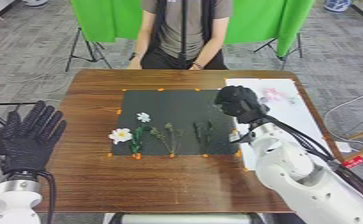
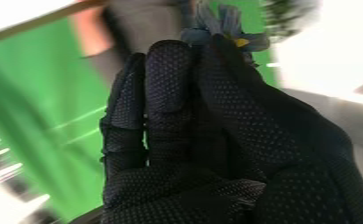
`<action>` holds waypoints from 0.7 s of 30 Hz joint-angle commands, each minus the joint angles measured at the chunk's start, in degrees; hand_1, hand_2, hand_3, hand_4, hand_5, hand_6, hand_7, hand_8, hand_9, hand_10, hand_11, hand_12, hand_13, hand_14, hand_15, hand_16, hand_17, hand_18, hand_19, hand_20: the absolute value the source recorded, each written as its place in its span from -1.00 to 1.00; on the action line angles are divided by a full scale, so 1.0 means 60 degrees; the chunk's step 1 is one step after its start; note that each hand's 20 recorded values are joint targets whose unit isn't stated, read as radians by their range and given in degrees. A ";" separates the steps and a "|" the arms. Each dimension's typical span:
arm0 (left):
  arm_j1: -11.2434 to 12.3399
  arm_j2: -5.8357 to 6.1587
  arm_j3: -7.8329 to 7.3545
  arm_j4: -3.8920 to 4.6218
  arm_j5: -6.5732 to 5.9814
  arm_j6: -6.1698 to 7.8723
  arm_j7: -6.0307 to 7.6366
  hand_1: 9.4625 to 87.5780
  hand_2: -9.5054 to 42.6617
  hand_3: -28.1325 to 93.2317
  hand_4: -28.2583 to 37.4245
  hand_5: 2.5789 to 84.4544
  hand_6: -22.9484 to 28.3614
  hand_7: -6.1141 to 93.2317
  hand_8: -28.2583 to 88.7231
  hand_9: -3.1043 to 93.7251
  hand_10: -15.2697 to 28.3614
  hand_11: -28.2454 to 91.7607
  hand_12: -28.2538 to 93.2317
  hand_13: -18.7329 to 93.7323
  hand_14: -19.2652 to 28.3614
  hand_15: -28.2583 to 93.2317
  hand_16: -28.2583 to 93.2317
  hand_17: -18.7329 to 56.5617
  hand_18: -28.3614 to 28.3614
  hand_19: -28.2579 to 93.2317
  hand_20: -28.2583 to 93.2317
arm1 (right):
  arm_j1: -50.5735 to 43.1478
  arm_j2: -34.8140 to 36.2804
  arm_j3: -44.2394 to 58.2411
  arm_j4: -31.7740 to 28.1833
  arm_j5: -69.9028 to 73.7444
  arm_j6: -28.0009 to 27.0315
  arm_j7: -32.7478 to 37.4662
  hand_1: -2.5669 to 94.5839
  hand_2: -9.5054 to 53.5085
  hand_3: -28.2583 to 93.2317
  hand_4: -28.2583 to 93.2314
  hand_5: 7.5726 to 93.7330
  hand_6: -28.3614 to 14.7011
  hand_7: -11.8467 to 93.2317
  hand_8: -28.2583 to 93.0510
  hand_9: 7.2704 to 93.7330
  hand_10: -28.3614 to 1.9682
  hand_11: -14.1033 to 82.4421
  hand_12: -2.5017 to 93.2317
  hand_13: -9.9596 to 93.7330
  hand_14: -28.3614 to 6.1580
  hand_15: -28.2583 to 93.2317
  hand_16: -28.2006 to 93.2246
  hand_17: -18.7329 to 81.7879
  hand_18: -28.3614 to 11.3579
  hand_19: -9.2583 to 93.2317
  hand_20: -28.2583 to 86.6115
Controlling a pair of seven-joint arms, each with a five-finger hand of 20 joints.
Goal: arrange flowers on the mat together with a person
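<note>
My right hand point(image 1: 238, 101) is above the far right corner of the dark mat point(image 1: 173, 100). In the right wrist view, the thumb and fingers of that hand point(image 2: 173, 105) pinch a blue-grey flower point(image 2: 197, 36) at their tips. On the mat's left part lie a white flower with a yellow centre point(image 1: 120, 135) and a smaller white flower point(image 1: 143, 117). Thin green stems point(image 1: 170, 137) rest around the middle, and darker stems point(image 1: 203, 135) lie farther right. My left hand point(image 1: 31, 134) stands open beside the table's left edge, its fingers straight.
A white sheet point(image 1: 286, 112) with pink flowers point(image 1: 272, 94) lies along the right side of the brown table point(image 1: 151, 185), partly under my right arm. Small orange pieces line the mat's edges. Behind the table hangs a green cloth point(image 1: 257, 25).
</note>
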 commanded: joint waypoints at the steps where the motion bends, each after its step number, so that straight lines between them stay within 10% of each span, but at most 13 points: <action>1: 0.0045 -0.0005 0.0124 0.0125 -0.0180 0.0045 -0.0155 -0.57 -0.07 0.56 -1.00 -0.05 0.22 -0.63 -0.69 -0.26 0.31 -0.26 -0.43 -0.27 0.30 -0.20 -0.65 -0.64 0.37 -0.12 -0.39 | 0.1801 -0.1050 -0.1918 0.0272 0.0306 -0.0953 -0.0619 0.36 -0.77 0.61 -1.00 0.18 0.51 0.01 -0.67 0.40 0.51 -0.26 0.10 0.28 0.40 0.35 0.35 -0.12 -0.25 0.69 -0.01; 13: -0.0035 0.0057 0.0163 0.0249 -0.0525 0.0029 -0.0193 -0.58 -0.09 0.57 -1.00 -0.05 0.22 -0.63 -0.69 -0.25 0.30 -0.25 -0.43 -0.27 0.31 -0.20 -0.65 -0.64 0.38 -0.12 -0.39 | 0.3598 -0.2093 -0.4199 0.1952 0.0036 -0.0211 0.0494 0.35 -0.77 0.63 -1.00 0.18 0.48 0.00 -0.66 0.40 0.49 -0.26 0.10 0.28 0.37 0.36 0.35 -0.12 -0.27 0.67 0.00; 21: -0.0151 0.0132 0.0226 0.0285 -0.0389 0.0054 -0.0220 -0.59 -0.11 0.57 -1.00 -0.05 0.22 -0.63 -0.69 -0.25 0.30 -0.25 -0.43 -0.27 0.31 -0.19 -0.65 -0.64 0.38 -0.12 -0.39 | 0.3676 -0.2482 -0.4561 0.2289 -0.0171 -0.0353 0.0713 0.35 -0.77 0.63 -1.00 0.18 0.44 -0.02 -0.66 0.40 0.46 -0.25 0.09 0.28 0.35 0.37 0.35 -0.11 -0.31 0.67 0.01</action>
